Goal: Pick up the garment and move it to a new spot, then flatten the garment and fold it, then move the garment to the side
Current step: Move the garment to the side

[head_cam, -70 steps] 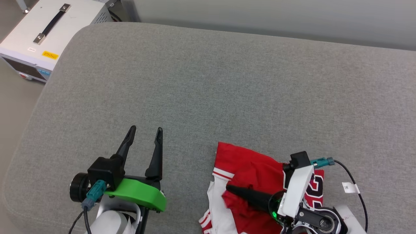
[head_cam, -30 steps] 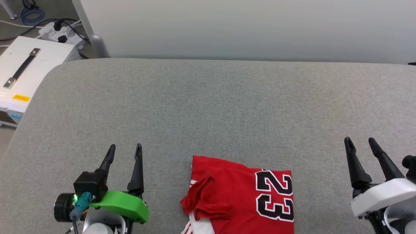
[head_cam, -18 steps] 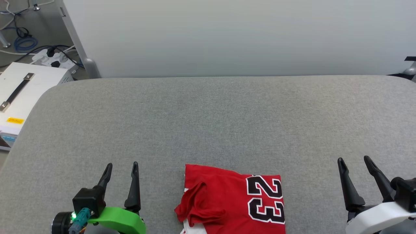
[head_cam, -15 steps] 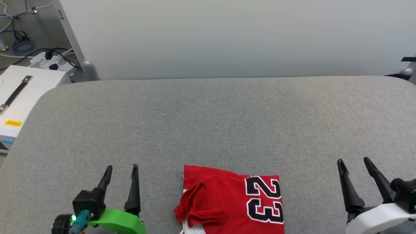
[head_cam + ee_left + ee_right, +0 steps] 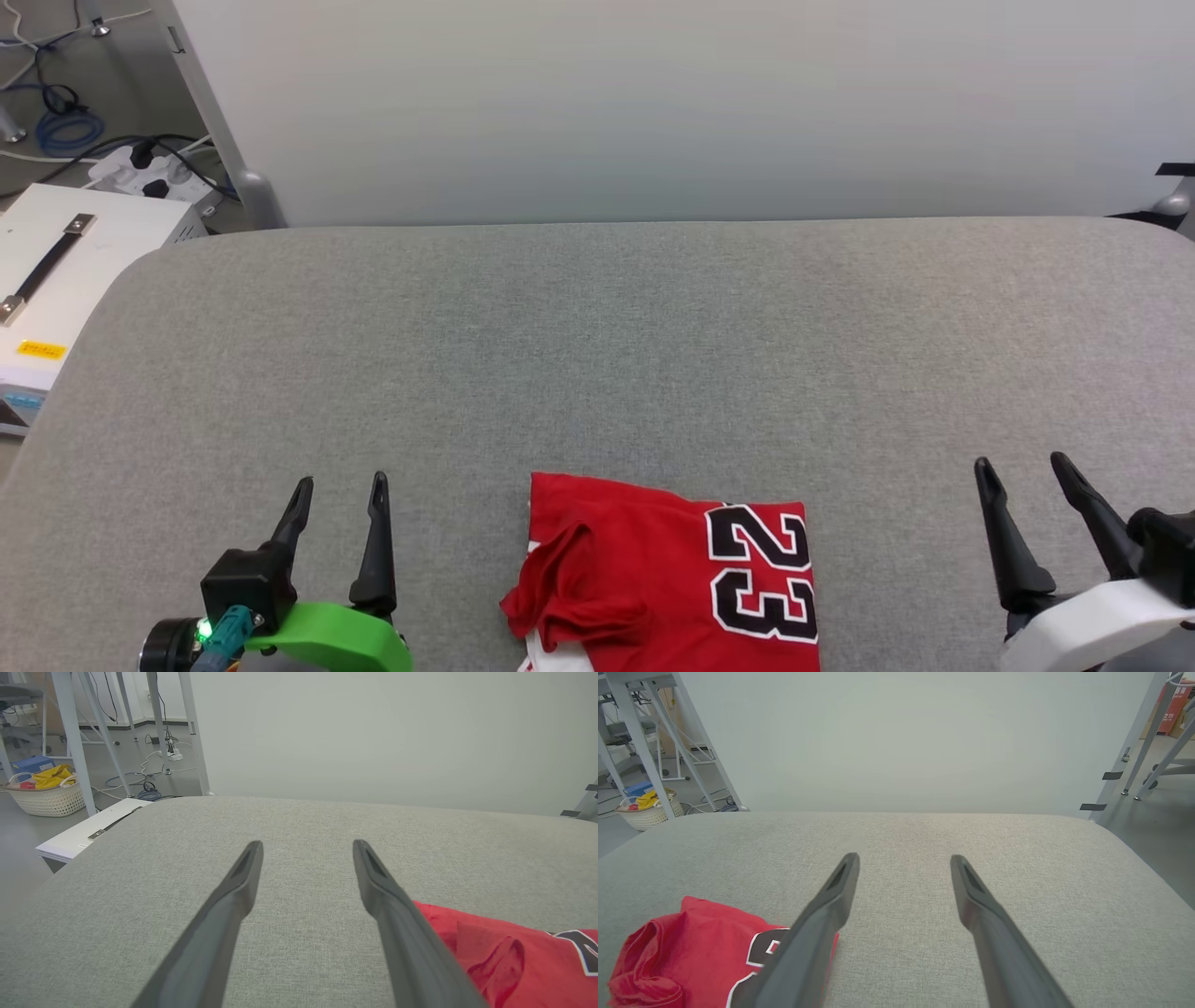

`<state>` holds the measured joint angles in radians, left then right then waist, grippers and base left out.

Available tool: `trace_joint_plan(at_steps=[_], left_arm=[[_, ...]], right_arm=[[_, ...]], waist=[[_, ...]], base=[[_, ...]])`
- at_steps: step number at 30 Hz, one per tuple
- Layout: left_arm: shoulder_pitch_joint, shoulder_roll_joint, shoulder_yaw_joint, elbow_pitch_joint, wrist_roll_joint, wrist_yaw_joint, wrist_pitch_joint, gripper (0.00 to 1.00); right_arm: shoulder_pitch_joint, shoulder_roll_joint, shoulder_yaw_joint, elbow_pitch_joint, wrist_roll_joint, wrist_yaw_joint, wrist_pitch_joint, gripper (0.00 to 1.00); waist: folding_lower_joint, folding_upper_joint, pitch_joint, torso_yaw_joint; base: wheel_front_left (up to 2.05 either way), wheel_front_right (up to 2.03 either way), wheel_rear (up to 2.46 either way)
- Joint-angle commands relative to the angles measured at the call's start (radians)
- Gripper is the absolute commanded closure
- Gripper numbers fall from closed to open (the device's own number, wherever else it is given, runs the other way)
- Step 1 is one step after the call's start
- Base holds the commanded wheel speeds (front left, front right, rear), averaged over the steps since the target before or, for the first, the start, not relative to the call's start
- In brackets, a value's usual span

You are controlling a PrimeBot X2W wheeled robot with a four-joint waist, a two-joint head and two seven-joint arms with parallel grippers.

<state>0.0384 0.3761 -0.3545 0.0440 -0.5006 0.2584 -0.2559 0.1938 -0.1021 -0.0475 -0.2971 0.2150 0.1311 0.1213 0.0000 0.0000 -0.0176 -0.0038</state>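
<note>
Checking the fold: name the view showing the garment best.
Head view: the garment is seen from above, number 23 and bunched flap clear, near edge cut off. Left wrist view catches a red corner; right wrist view shows one end, partly behind a finger.

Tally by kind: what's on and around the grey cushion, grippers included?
Jersey: 1
Grippers: 2 (left gripper, right gripper)
White case: 1
Power strip: 1
Basket: 1
Total: 6
</note>
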Motion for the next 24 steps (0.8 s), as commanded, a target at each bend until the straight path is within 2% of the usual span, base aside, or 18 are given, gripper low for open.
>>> trace_joint_plan(at_steps=[1, 4, 10, 15, 19, 24], left_arm=[[-0.009, -0.005, 0.004, -0.002, 0.010, -0.003, -0.006, 0.00], [-0.027, -0.011, 0.014, -0.009, 0.018, -0.004, -0.006, 0.00], [-0.063, -0.045, 0.034, -0.034, 0.044, -0.017, -0.006, 0.00], [-0.095, -0.082, 0.041, -0.047, 0.075, -0.039, -0.006, 0.00], [-0.114, -0.110, 0.056, -0.062, 0.099, -0.046, -0.006, 0.00], [-0.128, -0.135, 0.070, -0.073, 0.124, -0.059, -0.006, 0.00]], right_arm=[[0.013, -0.004, -0.015, 0.002, 0.003, 0.000, 0.015, 0.00], [0.016, -0.011, -0.053, 0.025, 0.056, 0.000, 0.066, 0.00], [0.015, -0.044, -0.116, 0.100, 0.292, 0.000, 0.210, 0.00], [0.008, -0.081, -0.077, 0.154, 0.530, 0.000, 0.360, 0.00], [-0.013, -0.105, -0.020, 0.184, 0.662, 0.000, 0.422, 0.00], [-0.044, -0.118, 0.055, 0.233, 0.759, 0.000, 0.473, 0.00]], waist=[[0.0000, 0.0000, 0.005, 0.005], [0.0000, 0.0000, 0.021, 0.022], [0.0000, 0.0000, 0.071, 0.074], [0.0000, 0.0000, 0.123, 0.122], [0.0000, 0.0000, 0.162, 0.157], [0.0000, 0.0000, 0.205, 0.192]], base=[[0.00, 0.00, 0.00], [0.00, 0.00, 0.00], [0.00, 0.00, 0.00], [0.00, 0.00, 0.00], [0.00, 0.00, 0.00], [0.00, 0.00, 0.00]])
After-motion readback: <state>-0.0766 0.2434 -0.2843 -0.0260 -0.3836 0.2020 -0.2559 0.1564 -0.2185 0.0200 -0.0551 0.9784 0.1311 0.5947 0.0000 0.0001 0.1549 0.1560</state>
